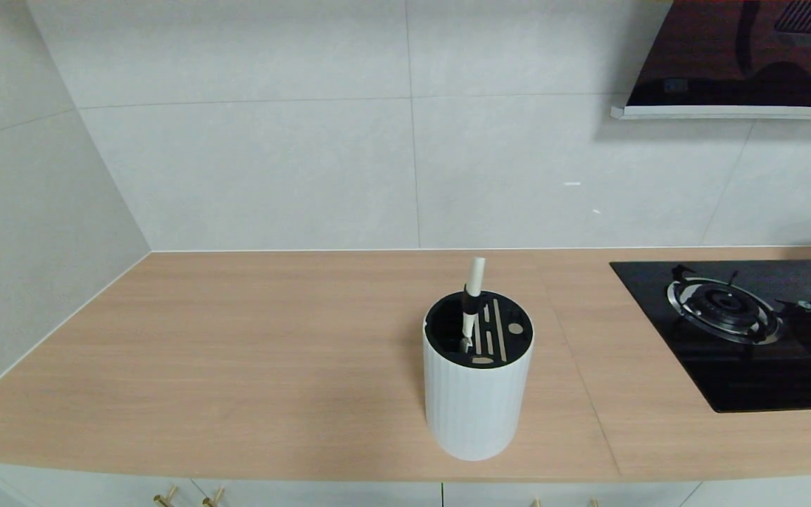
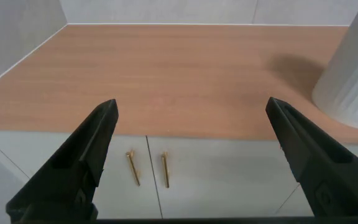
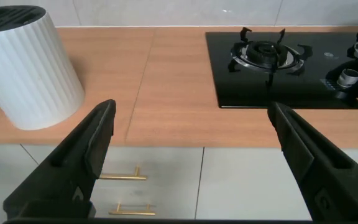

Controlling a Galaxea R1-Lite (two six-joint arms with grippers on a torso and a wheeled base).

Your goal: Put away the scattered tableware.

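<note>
Pale tiled wall (image 1: 250,169) behind and along the left, meeting in a corner. Wooden bench (image 1: 236,352) across the full width beneath, grain running left to right.

Left gripper (image 2: 191,106) low, out before the bench's front edge, about level with the cabinet doors. Fingers (image 2: 92,149) spread wide. Two brass handles (image 2: 148,169) upright on the doors just under that edge.

White ribbed holder (image 1: 476,401) right of the bench's middle, close to the front edge. Upright, top black and slotted. One utensil (image 1: 474,278) in the open compartment at the left of that top. White handle, black collar, leaning slightly, metal end down inside. Kind of utensil not readable. Seam in the wood just right of the holder.

Right gripper (image 3: 191,107) also low before the front edge, roughly between holder and hob. Fingers (image 3: 86,149) wide apart.

Black gas hob (image 1: 764,373) set into the bench's right end, well apart from the holder. Near burner (image 1: 721,308) with its pan support, knobs (image 3: 350,76) toward the front right corner. Dark range hood (image 1: 736,56) on the wall above the hob.
</note>
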